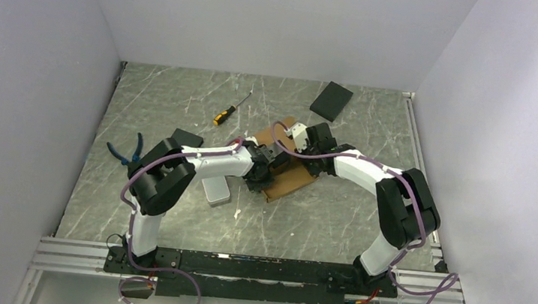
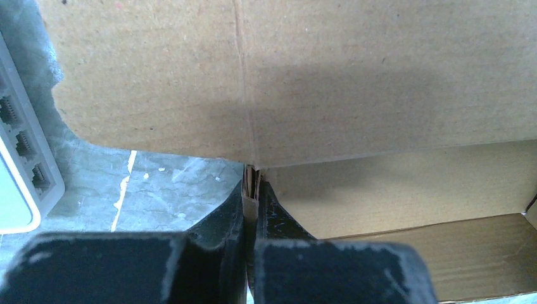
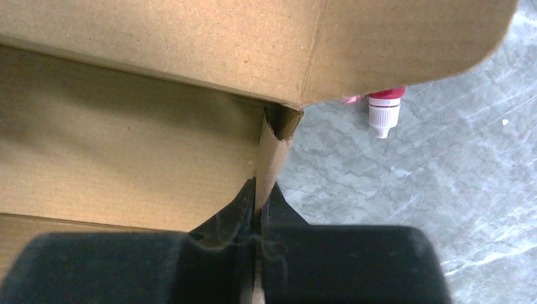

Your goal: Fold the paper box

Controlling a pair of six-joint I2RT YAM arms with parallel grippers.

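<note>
Left fingers [image 2: 234, 212] pinch shut on a wall of the paper box [image 1: 289, 183], central on the worktop [image 1: 334, 219]. Right fingers [image 3: 244, 206] likewise clamp a wall edge.

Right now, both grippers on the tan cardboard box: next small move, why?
Probably ease the left gripper and right gripper slightly toward each other: each is shut on a thin wall edge of the tan creased cardboard box, whose rounded flaps stand open.
</note>
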